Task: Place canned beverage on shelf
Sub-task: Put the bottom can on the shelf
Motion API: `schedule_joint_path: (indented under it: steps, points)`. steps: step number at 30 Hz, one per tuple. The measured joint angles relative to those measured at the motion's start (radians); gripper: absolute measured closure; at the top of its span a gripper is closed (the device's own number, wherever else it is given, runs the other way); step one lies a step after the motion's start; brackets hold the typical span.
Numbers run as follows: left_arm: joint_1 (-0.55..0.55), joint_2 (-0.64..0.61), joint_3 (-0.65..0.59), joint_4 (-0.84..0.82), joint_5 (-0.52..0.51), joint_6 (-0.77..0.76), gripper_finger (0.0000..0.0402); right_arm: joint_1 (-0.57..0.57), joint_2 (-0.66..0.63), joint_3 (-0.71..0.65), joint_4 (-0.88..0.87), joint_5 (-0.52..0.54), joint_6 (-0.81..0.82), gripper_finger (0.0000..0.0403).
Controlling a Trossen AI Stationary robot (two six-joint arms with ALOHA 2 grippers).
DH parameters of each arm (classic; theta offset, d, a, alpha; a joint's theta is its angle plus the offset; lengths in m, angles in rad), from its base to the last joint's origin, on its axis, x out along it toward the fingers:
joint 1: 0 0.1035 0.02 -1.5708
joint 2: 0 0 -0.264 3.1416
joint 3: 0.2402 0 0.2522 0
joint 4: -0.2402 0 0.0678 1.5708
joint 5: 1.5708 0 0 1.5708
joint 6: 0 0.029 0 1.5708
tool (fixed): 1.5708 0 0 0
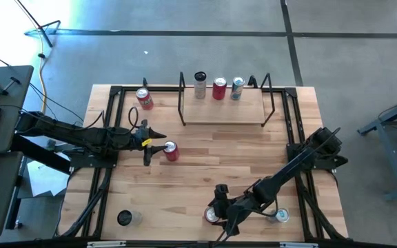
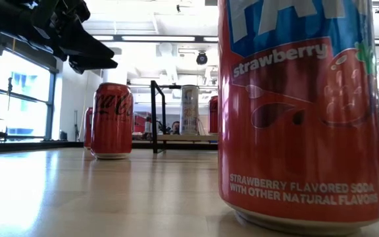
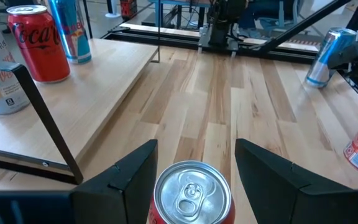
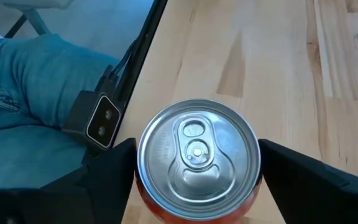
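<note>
1. Cola can [image 1: 171, 150] upright mid-table, in front of the shelf [image 1: 222, 114] and well apart from it, with the left gripper [image 1: 156, 147] right at it. Strawberry soda can [image 1: 212, 215] at the near edge, under the right gripper [image 1: 216, 210]. Three cans [image 1: 219, 88] lined along the back of the shelf, with bare board in front of them.
2. Low view: cola can [image 2: 110, 122] and strawberry soda can [image 2: 301, 112] both resting on the tabletop, neither lifted. Dark left arm above and a little to one side of the cola can, with nothing clamped round its body.
3. Left wrist view: fingers [image 3: 129, 177] part open, one on each side of the lid; judged empty, no grip made.
4. Right wrist view: fingers [image 4: 303, 171] spread wide and flanking the strawberry soda can's lid, seemingly holding nothing. A person's leg in blue jeans beyond the table edge.
5. Step in hand, by judgement: lining up for the grasp. Next: lower round a can's body, close firmly, lift straight up, carry toward the front of the shelf, clear of the black rods and the standing cans.
</note>
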Motion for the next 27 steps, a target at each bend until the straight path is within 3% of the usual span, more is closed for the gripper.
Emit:
schedule_joint_path:
  steps: [4, 9, 12, 14, 19, 23, 27]
  points:
    - [0.000, 0.000, 0.000, 0.000, 0.000, 0.000, 0.0197, -0.028, -0.002, 0.000, -0.004, -0.036, -0.033, 0.0129]
    - [0.000, 0.000, 0.000, -0.001, 0.002, -0.009, 0.0197, -0.060, -0.020, 0.000, -0.026, -0.082, -0.111, 0.0131]
    - [-0.001, 0.000, 0.000, -0.001, 0.013, -0.008, 0.0197, -0.074, -0.068, 0.021, -0.143, -0.109, -0.171, 0.0131]
    - [-0.001, 0.000, 0.000, -0.001, 0.015, 0.000, 0.0197, -0.087, -0.120, 0.050, -0.230, -0.090, -0.192, 0.0131]
    - [-0.001, 0.005, 0.000, -0.002, 0.015, 0.018, 0.0197, -0.139, -0.290, 0.091, -0.548, 0.089, -0.257, 0.0131]
    - [0.000, 0.005, 0.000, -0.001, 0.017, 0.034, 0.0197, -0.293, -0.463, 0.076, -0.722, 0.111, -0.335, 0.0131]
    - [0.000, 0.005, 0.000, -0.001, 0.017, 0.034, 0.0197, -0.555, -0.613, 0.044, -0.815, 0.054, -0.495, 0.0131]
